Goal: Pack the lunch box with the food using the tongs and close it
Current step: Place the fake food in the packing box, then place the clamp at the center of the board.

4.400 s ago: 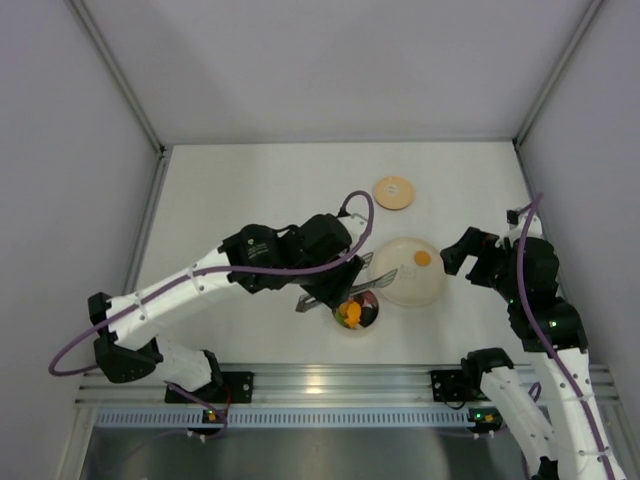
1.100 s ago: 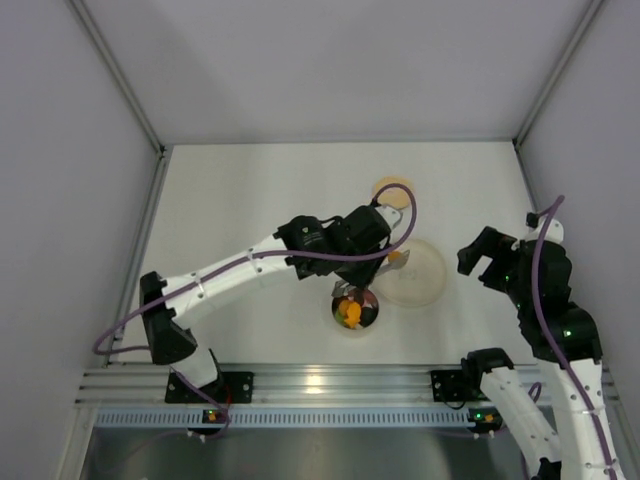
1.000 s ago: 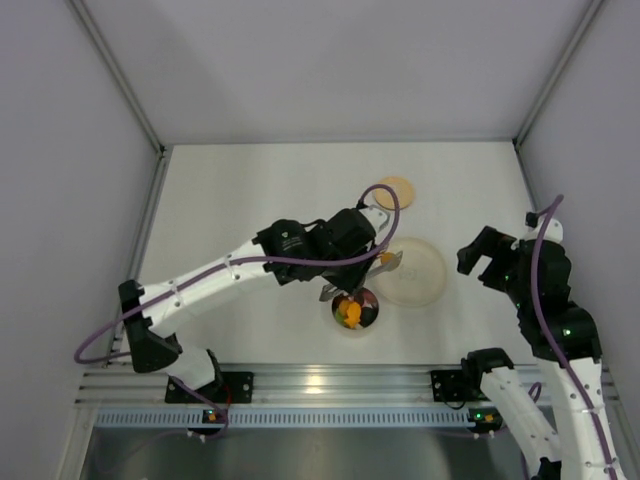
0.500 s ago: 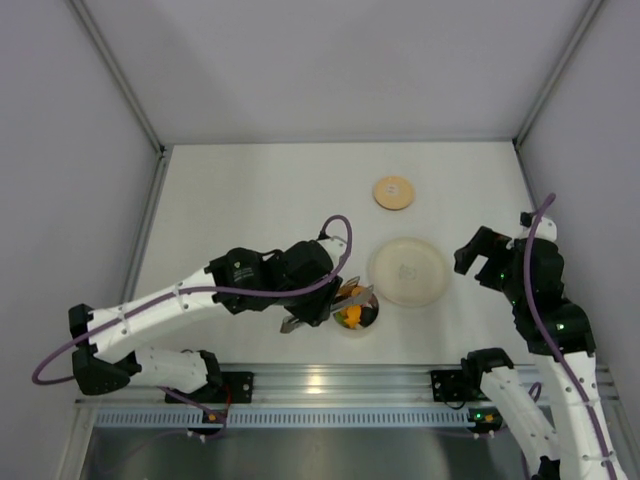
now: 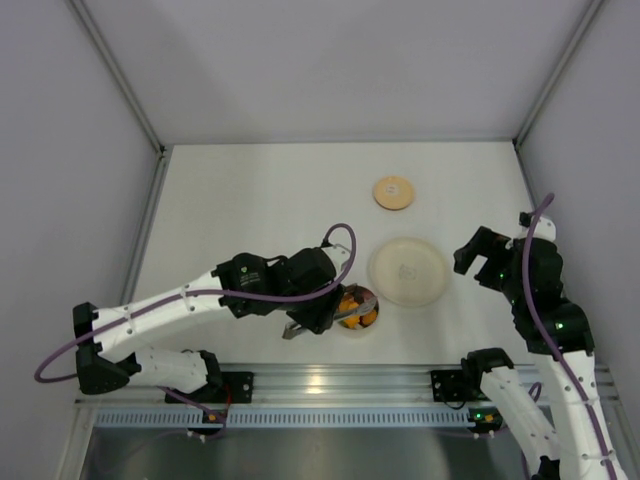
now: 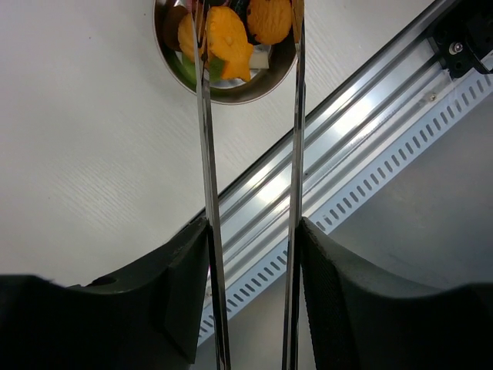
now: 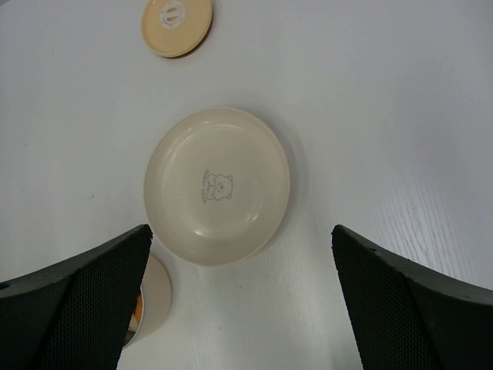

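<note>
1. Left tool was clenched on the tongs. The two thin metal arms ran out between its black fingers, each arm lying against a finger's inner face.
2. In the left wrist view the tong arms stood apart from each other. Their tips reached over the mouth of the lunch box, one toward each side of it.
3. The food lay inside the lunch box: orange pieces on top and a green bit at the rim side. Whether the tong tips touched any piece could not be told.
4. The lunch box stood upright and uncovered on the surface, close to the metal rail at the near edge.
5. Just beside it, on the far right, lay the cream plate, right way up, with a small bear print in its middle.
6. The lid lay flat on the surface beyond the plate, well apart from the lunch box.
7. The right tool hung to the right of the plate with its fingers spread wide, released and grasping nothing. In its own view the plate sat between the fingers, with the lid at the top left.
</note>
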`<state>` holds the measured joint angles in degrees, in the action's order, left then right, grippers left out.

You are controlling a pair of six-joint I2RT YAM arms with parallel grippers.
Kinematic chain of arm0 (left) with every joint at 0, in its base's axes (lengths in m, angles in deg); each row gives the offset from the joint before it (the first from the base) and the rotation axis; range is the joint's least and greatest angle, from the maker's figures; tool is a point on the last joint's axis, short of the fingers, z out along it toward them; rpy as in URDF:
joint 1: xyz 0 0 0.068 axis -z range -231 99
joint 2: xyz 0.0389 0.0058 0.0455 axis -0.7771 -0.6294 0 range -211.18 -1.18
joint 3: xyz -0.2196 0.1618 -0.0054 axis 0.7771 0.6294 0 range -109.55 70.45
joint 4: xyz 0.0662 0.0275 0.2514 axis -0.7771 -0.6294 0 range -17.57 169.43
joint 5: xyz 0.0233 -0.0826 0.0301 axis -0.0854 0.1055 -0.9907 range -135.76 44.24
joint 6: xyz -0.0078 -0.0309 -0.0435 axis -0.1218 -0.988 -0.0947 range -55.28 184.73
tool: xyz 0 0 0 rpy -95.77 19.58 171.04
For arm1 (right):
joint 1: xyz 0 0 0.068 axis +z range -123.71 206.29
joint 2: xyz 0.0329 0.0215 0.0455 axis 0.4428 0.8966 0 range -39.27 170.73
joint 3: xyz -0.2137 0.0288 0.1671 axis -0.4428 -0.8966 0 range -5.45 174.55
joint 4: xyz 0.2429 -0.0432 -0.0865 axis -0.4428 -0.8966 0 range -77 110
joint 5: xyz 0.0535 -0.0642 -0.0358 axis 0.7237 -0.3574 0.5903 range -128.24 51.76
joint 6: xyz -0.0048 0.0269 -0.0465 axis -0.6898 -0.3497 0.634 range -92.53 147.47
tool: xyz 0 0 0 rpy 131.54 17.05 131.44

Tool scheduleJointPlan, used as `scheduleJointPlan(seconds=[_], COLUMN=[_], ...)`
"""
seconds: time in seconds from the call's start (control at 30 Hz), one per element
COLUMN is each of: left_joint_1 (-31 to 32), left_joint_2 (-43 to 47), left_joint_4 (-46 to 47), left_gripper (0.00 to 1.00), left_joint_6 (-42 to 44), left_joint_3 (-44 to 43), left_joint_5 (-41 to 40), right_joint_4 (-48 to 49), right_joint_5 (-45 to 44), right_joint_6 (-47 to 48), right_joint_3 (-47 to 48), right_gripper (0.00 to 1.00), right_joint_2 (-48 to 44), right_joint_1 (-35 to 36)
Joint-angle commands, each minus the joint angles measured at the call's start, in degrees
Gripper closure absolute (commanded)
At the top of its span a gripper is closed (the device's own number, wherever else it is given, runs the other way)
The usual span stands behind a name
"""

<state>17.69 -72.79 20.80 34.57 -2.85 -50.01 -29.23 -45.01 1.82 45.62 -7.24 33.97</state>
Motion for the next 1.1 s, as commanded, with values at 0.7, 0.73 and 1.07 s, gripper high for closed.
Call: scheduleJointPlan(seconds=[0.7,0.73,1.07], left_joint_1=[-31.41,-32.46,-36.25], left_joint_2=[-14.42,-15.65,-30.15], left_joint_4=[15.02,19.13,30.5], left_gripper=[0.45,0.45,0.35], left_joint_6=[0.36,0.44,0.1], left_joint_3=[-10.9,-10.55,-6.95], left_joint_5=[-8.49,-8.41,-10.08], right_joint_4=[3.89,3.71,5.81], right_joint_5=[3.42,3.42,4.3], right_joint_6=[-0.54,-0.54,-1.16], right_joint_3=[-0.8,-0.62,0.17], right_gripper=[0.01,0.01,0.0], right_joint_2=[0.93,1.01,4.44], right_joint_1=[-0.74,-0.74,-0.65])
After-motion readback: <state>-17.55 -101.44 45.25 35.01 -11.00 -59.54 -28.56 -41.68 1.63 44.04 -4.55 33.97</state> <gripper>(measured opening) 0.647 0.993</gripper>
